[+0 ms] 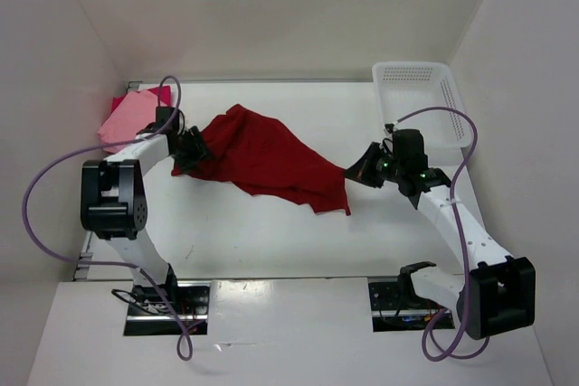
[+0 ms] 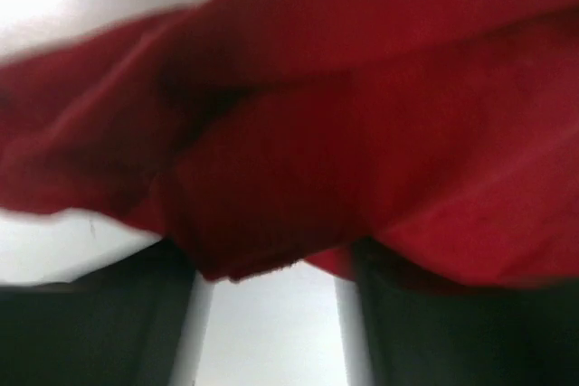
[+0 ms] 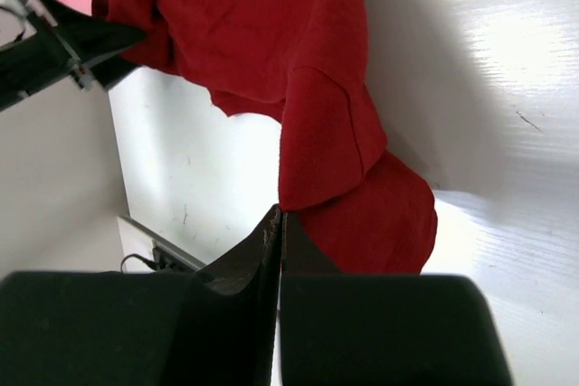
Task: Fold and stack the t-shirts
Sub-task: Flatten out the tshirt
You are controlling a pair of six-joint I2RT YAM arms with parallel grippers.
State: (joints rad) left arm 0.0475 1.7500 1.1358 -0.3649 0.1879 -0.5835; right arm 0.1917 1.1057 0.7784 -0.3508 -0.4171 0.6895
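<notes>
The dark red t-shirt [image 1: 262,155] hangs stretched across the middle of the table between my two grippers. My left gripper [image 1: 192,149] is at its left end. In the left wrist view its fingers [image 2: 434,332] stand wide apart, open, and the red cloth [image 2: 362,133] drapes loosely over the tips. My right gripper [image 1: 355,172] is shut on the shirt's right corner, the cloth [image 3: 253,33] pinched at the fingertips [image 3: 282,214]. A folded light pink t-shirt [image 1: 127,122] lies at the back left on a magenta one [image 1: 161,93].
A white perforated basket [image 1: 452,97] stands at the back right corner, just behind my right arm. White walls close in the table on the left, back and right. My left arm [image 3: 54,42] shows in the right wrist view, at top left.
</notes>
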